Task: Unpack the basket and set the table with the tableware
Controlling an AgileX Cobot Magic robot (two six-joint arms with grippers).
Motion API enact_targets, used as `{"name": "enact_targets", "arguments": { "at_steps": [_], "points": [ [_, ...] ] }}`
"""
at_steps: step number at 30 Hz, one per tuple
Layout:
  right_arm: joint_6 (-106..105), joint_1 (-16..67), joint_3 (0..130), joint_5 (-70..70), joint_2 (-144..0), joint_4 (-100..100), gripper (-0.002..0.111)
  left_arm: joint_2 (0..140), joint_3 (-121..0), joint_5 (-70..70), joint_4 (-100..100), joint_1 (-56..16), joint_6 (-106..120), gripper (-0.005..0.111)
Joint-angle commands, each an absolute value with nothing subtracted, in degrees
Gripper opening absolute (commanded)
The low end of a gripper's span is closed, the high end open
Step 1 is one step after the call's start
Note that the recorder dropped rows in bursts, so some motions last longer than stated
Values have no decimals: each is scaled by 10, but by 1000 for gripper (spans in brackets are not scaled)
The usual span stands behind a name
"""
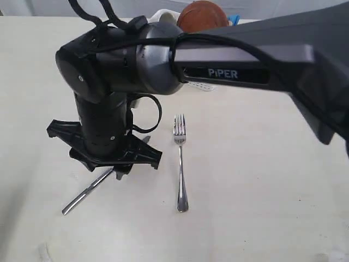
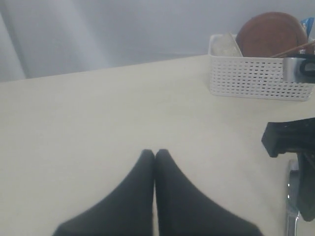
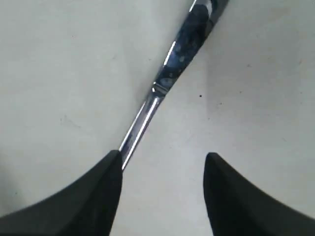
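Note:
A steel knife (image 1: 87, 192) lies slanted on the cream table (image 1: 256, 180), with a steel fork (image 1: 181, 164) to its right. My right gripper (image 1: 118, 170) has reached across and hangs low over the knife. In the right wrist view the knife (image 3: 167, 81) rests flat, running under one fingertip, and the right gripper (image 3: 162, 156) is open with only bare table between its fingers. My left gripper (image 2: 155, 153) is shut and empty above the table. The white basket (image 2: 256, 77) holds a reddish-brown plate (image 2: 270, 34), chopsticks (image 2: 295, 49) and a pale bowl (image 2: 227, 45).
The right arm's grey body (image 1: 229, 60) crosses the exterior view and hides most of the basket; only the plate (image 1: 202, 15), a white edge and a scrap of blue packet (image 1: 234, 19) show above it. The black right gripper body (image 2: 290, 137) stands at the edge of the left wrist view.

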State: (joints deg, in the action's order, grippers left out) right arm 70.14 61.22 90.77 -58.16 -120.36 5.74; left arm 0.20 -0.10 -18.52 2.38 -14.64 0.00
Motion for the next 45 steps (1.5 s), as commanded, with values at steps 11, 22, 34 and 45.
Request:
{"name": "enact_targets", "arguments": {
  "at_steps": [11, 22, 34, 45],
  "points": [
    [732, 624, 792, -362, -1204, 136, 49, 0, 0, -186, 25, -150, 0, 0],
    [732, 619, 792, -342, -1222, 141, 42, 0, 0, -186, 25, -150, 0, 0],
    [645, 598, 792, -413, -1222, 139, 3, 0, 0, -186, 25, -150, 0, 0],
    [578, 574, 792, -397, -1180, 185, 33, 0, 0, -186, 25, -150, 0, 0]
  ]
}}
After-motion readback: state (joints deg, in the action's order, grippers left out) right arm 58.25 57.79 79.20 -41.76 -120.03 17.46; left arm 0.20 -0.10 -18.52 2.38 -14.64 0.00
